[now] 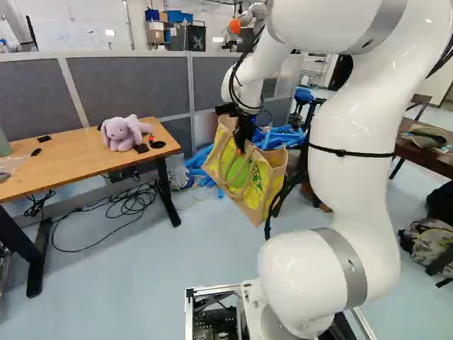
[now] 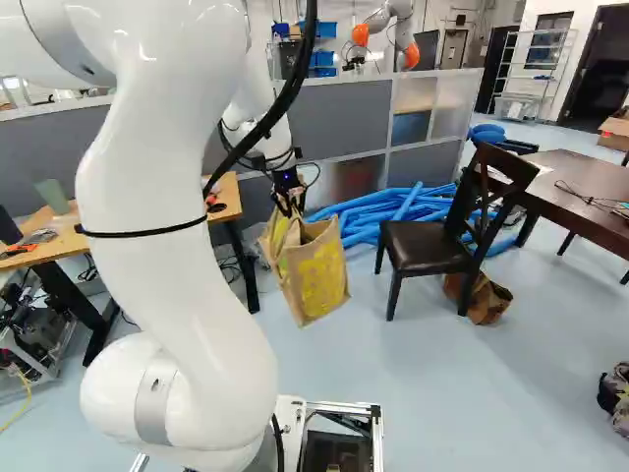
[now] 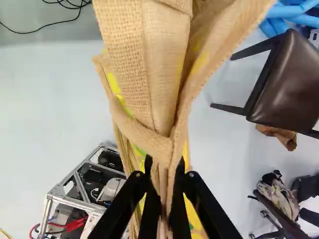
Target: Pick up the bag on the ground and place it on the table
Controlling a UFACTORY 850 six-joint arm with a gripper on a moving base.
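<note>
The arm (image 1: 354, 191) is white and glossy, with grey bands (image 1: 347, 262) at round joints (image 1: 297, 273), one black strap (image 1: 354, 153) and black cables (image 2: 295, 84).

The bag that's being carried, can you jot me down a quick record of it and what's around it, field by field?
item: tan bag with yellow and green print
gripper: gripper shut on a gathered part of the bag
position: hanging tilted above the floor, on neither table
light wooden table: holds a purple plush toy
dark table: at the right of the right base view
seat: dark chair, beside blue tubes
</note>
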